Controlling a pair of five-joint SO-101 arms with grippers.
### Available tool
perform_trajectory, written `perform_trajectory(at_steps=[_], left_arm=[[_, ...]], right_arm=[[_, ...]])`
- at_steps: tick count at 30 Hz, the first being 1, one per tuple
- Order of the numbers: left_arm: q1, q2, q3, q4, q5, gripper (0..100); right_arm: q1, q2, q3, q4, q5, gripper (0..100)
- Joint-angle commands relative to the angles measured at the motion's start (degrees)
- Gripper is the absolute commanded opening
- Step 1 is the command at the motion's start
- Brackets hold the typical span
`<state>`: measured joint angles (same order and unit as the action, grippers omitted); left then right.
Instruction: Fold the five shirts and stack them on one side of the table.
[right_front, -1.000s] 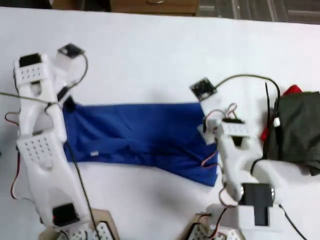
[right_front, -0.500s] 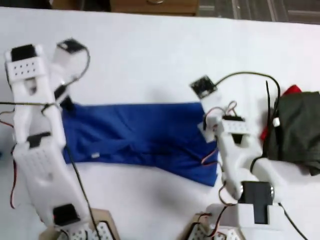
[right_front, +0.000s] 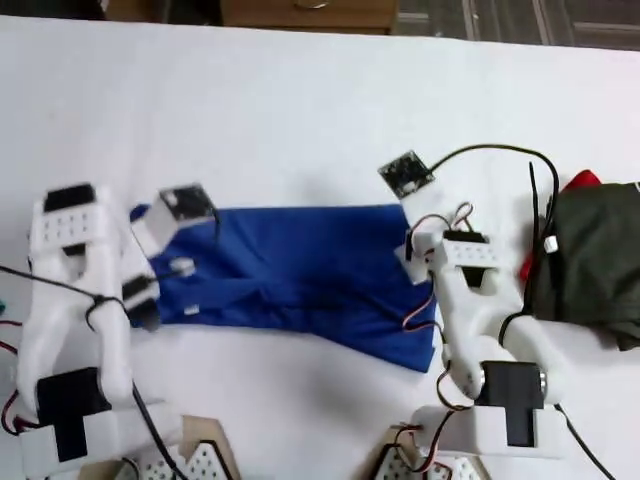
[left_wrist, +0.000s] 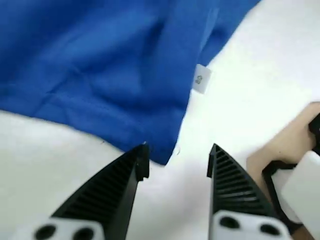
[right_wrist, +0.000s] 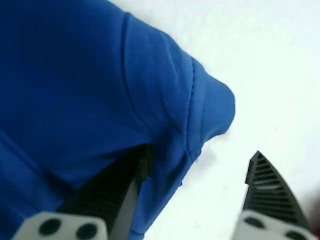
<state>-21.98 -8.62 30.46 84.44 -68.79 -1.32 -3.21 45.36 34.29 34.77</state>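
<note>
Blue shirt (right_front: 290, 275) lies spread across the white bench (right_front: 300, 100). Your left pincer (left_wrist: 179, 150) hangs wide open over one corner, gripping nothing. Your right pincer (right_wrist: 201, 152) gapes too, straddling the opposite hem. Dark folded clothes (right_front: 595, 260) sit at the bench's right edge.

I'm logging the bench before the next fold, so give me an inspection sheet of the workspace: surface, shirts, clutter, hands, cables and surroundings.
Surface: white table.
Job's things: blue shirt lying flat between the arms, partly folded; dark folded shirt beside the right arm, a red one peeking out at its far edge.
Clutter: nothing seen.
Hands: left hand open at the blue shirt's edge, near its white tag; right hand open at the shirt's opposite corner.
Cables: black cable arcing over the table by the right arm; red and white wires at its wrist.
Surroundings: wooden furniture beyond the far edge.
</note>
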Motion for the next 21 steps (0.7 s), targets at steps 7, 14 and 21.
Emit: perform_trajectory(at_steps=[7, 14, 21], left_arm=[[0.2, -2.9, 11.1, -19.1, 3.1, 21], [-1.4, -2.9, 10.9, -20.4, 2.6, 2], [-10.5, -2.9, 11.2, -19.6, -3.3, 2]], right_arm=[[-0.3, -0.1, -2.2, -0.1, -0.4, 30.9], [-0.2, -0.1, -2.2, 0.2, -0.4, 30.9], [2.3, -0.1, -3.1, 0.3, -0.4, 30.9]])
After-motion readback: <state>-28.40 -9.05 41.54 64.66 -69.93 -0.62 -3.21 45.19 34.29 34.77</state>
